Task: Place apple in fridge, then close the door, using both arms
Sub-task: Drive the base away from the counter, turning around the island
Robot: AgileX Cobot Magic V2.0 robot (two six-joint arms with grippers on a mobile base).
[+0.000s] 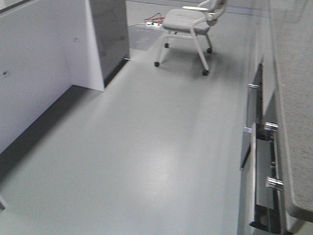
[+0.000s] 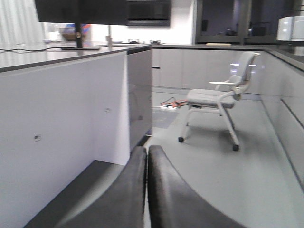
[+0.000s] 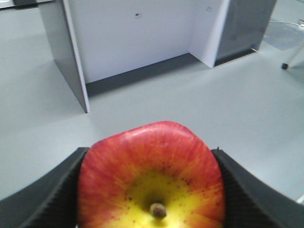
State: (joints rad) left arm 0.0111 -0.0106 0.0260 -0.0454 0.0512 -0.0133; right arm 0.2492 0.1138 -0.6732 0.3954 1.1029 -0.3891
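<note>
Front view: 1 pale grey wheeled chair point(image 1: 188, 24) at the far end of the bare grey floor point(image 1: 146, 147). Left, 1 white counter side panel point(image 1: 44, 63) w/ a dark grey end face. By the chair, 1 tangle of orange & white cables point(image 1: 154, 20). Only this view shows the chrome handles point(image 1: 274, 182), 4 countable, on the dark drawer fronts at rt.

Left wrist view: left gripper point(image 2: 147, 152), 2 dark curved fingers, jaws pressed together w/ nothing between. Same chair & white panel beyond. Only here: the counter top, w/ 1 black monitor stand point(image 2: 78, 42), & 1 white box appliance point(image 2: 290, 28) top rt.

Right wrist view: right gripper point(image 3: 149, 156) has the 1 round red-and-yellow apple point(image 3: 151, 175). Jaws are spread to apple width, 2 black ribbed pads point(image 3: 47, 194) tight on either side. Stem end faces the camera. Apple hangs over the floor, facing the white counter recess. It shows in no other view.
</note>
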